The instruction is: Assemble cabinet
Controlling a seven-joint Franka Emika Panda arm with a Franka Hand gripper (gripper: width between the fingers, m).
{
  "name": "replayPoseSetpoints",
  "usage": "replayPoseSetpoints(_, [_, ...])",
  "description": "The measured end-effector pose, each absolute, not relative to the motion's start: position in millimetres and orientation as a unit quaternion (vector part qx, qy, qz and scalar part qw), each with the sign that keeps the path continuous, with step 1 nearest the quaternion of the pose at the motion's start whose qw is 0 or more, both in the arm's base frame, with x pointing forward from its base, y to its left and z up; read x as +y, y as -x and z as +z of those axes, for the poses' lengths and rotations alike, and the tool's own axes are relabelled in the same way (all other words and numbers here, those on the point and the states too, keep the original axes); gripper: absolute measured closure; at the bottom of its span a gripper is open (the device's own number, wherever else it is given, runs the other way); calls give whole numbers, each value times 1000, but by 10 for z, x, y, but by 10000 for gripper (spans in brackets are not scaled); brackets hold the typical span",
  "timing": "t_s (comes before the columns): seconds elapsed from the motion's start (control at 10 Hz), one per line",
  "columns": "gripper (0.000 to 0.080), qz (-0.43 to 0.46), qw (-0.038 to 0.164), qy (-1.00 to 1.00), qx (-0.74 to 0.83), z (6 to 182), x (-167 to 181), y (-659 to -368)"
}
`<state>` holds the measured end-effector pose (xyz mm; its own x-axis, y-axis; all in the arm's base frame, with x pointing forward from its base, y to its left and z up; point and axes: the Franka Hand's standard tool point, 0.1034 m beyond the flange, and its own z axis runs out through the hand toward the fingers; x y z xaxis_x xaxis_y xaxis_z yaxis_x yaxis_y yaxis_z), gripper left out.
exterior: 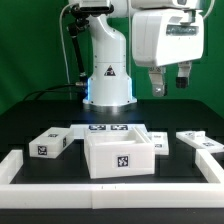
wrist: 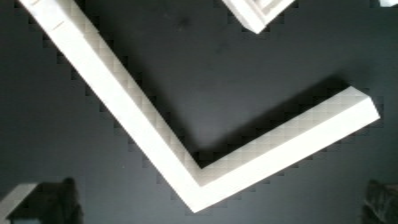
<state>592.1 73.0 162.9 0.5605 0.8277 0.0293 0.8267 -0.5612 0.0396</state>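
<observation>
White plastic parts of the cabinet lie loose on the black table (exterior: 30, 118), none of them joined. The box (exterior: 120, 153) sits in the middle with its open side up and a tag on its front wall, near the front run of the rail (exterior: 110, 190). The left block (exterior: 50, 143) lies toward the exterior view's left, apart from the box and turned at an angle, with tags on its top and side. The right block (exterior: 160, 143) lies just beside the box's wall on the exterior view's right. Whether the two touch cannot be told. Farther to that side is a low flat panel (exterior: 200, 142) with tags, well apart from the box. Behind the box the marker board (exterior: 105, 128) lies flat on the table, in front of the arm's base (exterior: 108, 85).

The gripper (exterior: 171, 88) hangs high over the table toward the exterior view's right, clear of every part. Its fingers stand apart with nothing between them.

The wrist view looks down on bare table and a corner of the rail (wrist: 128, 95), where two white runs meet in an L. The dark fingers (wrist: 43, 203) show blurred at the frame's edge, wide apart. A corner of another white piece (wrist: 260, 12) shows too, though which piece it is cannot be told.
</observation>
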Motion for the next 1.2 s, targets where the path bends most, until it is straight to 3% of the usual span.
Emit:
replayPoseSetpoints(0.7, [2, 22, 10, -883, 469, 1609, 718, -5908])
replayPoseSetpoints(1.2, [2, -2, 15, -758, 652, 1358, 419, -5553])
